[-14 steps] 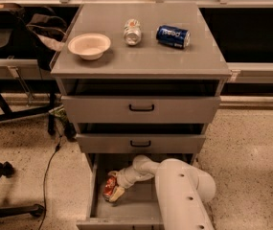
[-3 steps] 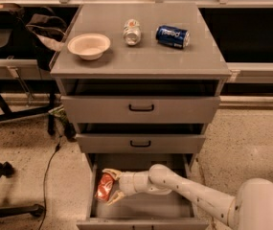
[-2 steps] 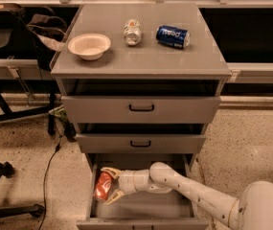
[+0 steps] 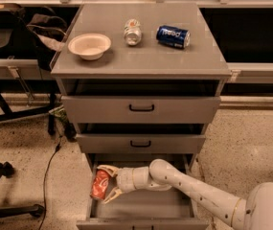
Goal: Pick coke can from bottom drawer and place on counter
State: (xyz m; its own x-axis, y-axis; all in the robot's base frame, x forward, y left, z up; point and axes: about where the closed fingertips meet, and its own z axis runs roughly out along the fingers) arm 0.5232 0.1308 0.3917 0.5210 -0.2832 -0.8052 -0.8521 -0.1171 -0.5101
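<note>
step: lift-out | pincer (image 4: 102, 184) was raised above bottom drawer (image 4: 141, 207), clamped on coke can (image 4: 99, 186), which hung tilted near the left wall | judged best: keep grip firm, back clear of middle drawer (image 4: 174, 143), then rise to bare worktop (image 4: 141, 63) beside bowl (image 4: 89, 45)

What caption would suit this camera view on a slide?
The claw of the white robot arm is at the small red-orange coke can above the open grey metal bottom drawer.
</note>
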